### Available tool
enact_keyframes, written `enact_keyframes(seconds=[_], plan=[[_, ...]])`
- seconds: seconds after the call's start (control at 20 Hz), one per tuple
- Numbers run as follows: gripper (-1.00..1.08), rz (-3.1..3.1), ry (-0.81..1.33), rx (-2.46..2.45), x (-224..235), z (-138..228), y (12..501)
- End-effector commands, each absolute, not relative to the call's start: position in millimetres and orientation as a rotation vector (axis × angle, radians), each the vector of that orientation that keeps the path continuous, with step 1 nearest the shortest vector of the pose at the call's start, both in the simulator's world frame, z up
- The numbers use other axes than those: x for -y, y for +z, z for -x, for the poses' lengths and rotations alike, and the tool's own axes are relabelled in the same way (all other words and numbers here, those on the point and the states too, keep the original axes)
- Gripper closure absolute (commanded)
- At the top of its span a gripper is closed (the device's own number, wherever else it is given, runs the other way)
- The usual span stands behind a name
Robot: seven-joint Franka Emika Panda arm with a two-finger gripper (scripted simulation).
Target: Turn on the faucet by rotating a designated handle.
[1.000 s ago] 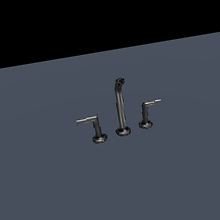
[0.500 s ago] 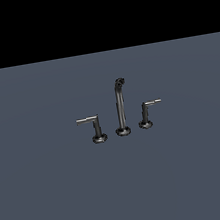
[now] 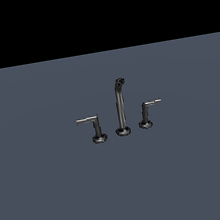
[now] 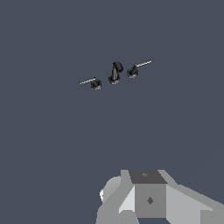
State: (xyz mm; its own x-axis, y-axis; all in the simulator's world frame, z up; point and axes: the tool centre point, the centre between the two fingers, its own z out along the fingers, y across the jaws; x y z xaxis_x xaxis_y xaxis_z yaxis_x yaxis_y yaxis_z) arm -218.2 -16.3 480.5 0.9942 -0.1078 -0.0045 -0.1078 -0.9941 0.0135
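Observation:
The faucet (image 3: pixel 120 105) stands on the grey floor in the middle of the exterior view, with its tall hooked spout at the centre. The handle (image 3: pixel 147 111), small with a thin pale-tipped lever, is on the exterior view's right of the spout. A larger L-shaped handle (image 3: pixel 95 127) is on the exterior view's left. In the wrist view the faucet (image 4: pixel 115 72) is small and far off, and the thin-levered handle (image 4: pixel 136 68) shows beside the spout. The grey fingers of my gripper (image 4: pixel 146 192) show, far from the faucet. Its fingers are at the bottom of the wrist view.
The flat dark grey floor (image 3: pixel 56 202) stretches around the faucet on all sides. A black background fills the upper part of the exterior view. The arm does not show in the exterior view.

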Motion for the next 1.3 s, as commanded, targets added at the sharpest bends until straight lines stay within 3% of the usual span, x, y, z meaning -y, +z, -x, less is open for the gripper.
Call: enact_keyframes(seconds=[0.0, 0.6, 1.25], plan=[[1.08, -3.120, -0.008, 0.225, 18.7, 206.0, 475.4], [1.08, -3.063, -0.005, 0.643, 41.7, 117.3, 424.0], [1.08, -2.922, -0.002, 1.132, 77.8, 28.0, 331.2]])
